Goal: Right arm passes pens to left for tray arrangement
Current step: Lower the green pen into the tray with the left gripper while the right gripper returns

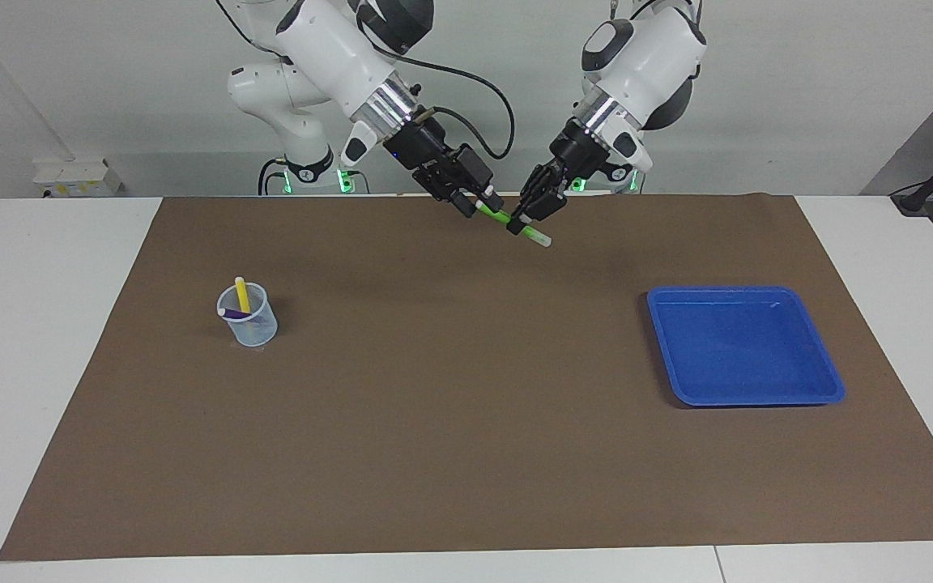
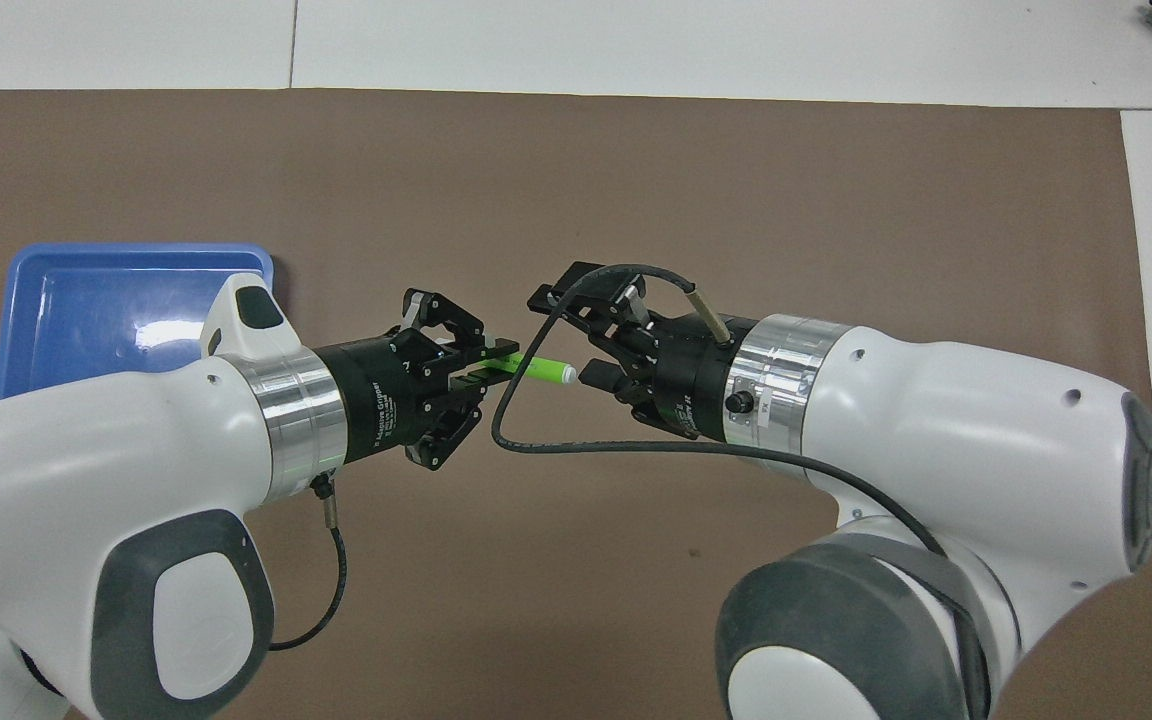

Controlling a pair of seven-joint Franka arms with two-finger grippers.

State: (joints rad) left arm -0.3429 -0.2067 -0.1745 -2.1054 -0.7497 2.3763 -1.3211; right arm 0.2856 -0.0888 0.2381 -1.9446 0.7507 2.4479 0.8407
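Hanging in the air over the middle of the mat, the green pen [image 1: 499, 216] lies slantwise between the two arms, which fits a hand-over in mid-air rather than on the desk [image 1: 53, 324]. The left claw [image 1: 525, 220] is clamped on the pen partway along its length, so the pale tip sticks out free on one end and the green barrel on the other. The right claw [image 1: 476, 202] sits at that other end with its fingers spread apart on either side of the barrel; judging by that gap, the pen's weight now rests with the left arm alone.

Toward the left arm's end of the desk, the blue tray [image 1: 746, 348] lies flat on the brown mat [image 1: 434, 445] with nothing in it, ready to receive the pen. Toward the right arm's end, well apart from the tray, a small clear cup [image 1: 249, 324] keeps the yellow pen [image 1: 241, 295] leaning upright and the purple pen [image 1: 238, 312] lower inside, within the right arm's easy reach for later passes.
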